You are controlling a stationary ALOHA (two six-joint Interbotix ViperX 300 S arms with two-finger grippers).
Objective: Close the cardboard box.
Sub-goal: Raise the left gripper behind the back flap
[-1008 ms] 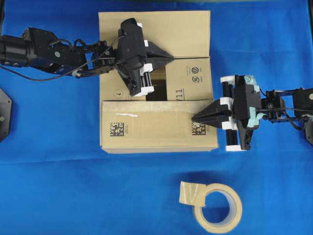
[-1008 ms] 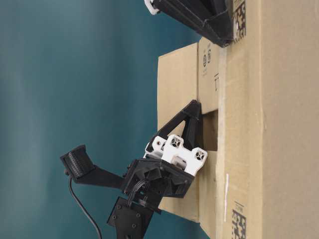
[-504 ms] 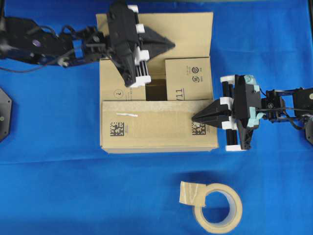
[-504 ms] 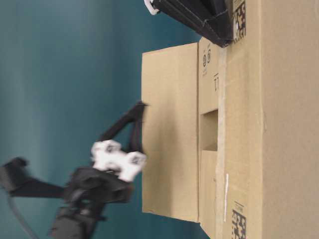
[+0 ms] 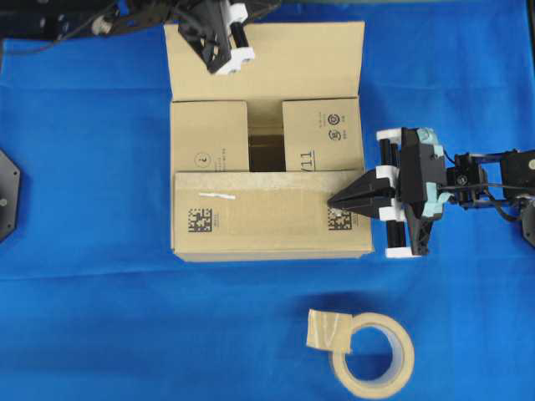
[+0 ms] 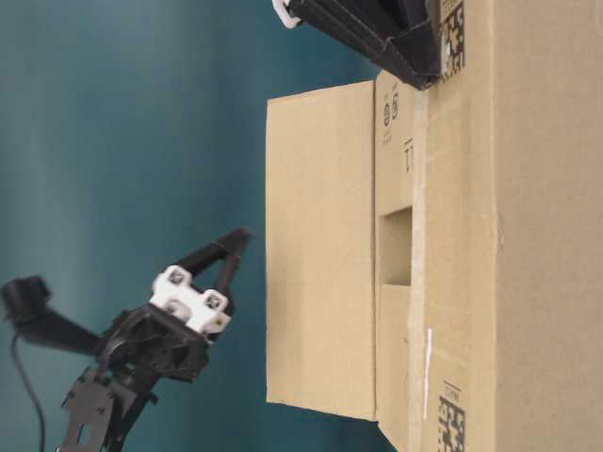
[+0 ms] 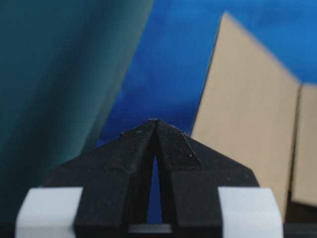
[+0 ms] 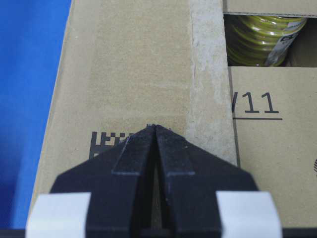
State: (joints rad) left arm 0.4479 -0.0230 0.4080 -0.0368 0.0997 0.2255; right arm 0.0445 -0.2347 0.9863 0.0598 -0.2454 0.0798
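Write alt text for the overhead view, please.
A cardboard box on a blue cloth has its far flap open. The shut right gripper presses the near flap; the left gripper is behind. A tape roll lies nearby.

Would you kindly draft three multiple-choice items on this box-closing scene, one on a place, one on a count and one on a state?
1. Where is the tape roll?
A. inside the box
B. on the blue cloth, off the box's near-right corner in the overhead view
C. held in the left claw

2. How many flaps of the cardboard box lie folded over its opening?
A. one
B. three
C. four

3. How does the right claw stand?
A. shut, its tip on the near flap
B. wide open above the table
C. shut on the tape roll

Answers:
1 B, since the roll lies on the cloth apart from the box.
2 B, since two short flaps and the near long flap are down while the far flap stands open.
3 A, since the right wrist view shows the fingers together over the barcode.
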